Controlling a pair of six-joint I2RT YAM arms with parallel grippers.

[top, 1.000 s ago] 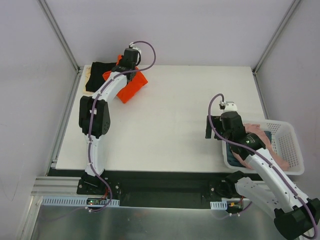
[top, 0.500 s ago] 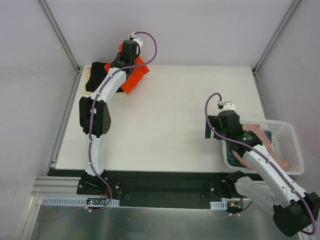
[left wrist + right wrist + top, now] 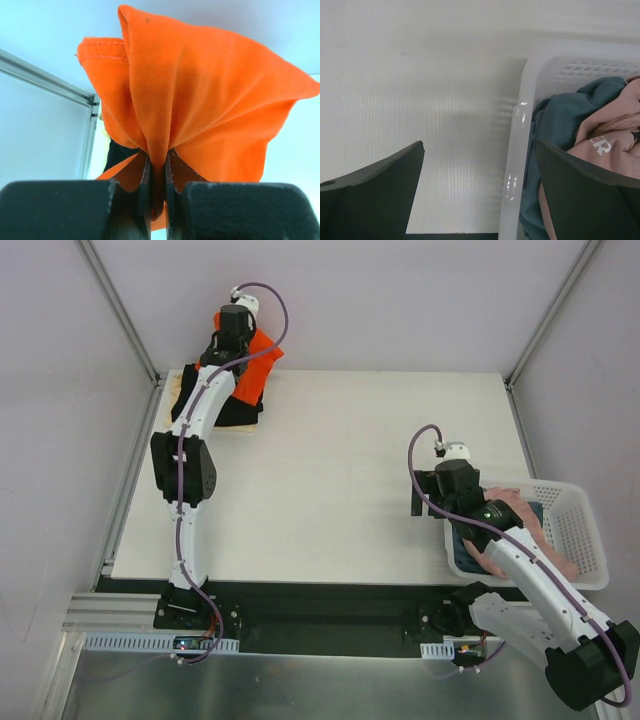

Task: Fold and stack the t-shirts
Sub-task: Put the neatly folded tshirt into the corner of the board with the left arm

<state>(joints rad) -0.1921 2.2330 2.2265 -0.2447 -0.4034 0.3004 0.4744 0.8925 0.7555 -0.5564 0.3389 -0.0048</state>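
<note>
My left gripper is shut on a bunched fold of the bright orange-red t-shirt and holds it up at the table's far left corner. The left wrist view shows the orange cloth pinched between the jaws. A black t-shirt lies under it on a cream one. My right gripper is open and empty, over the left rim of the white basket. The basket holds a pink t-shirt and a dark blue one.
The table's left edge runs beside a metal frame rail. The basket's left rim lies between my right gripper's open fingers. White walls close in the back and sides.
My left gripper has carried the orange-red t-shirt back and to the left, lifting it over the black t-shirt. My right arm has shifted very slightly.
</note>
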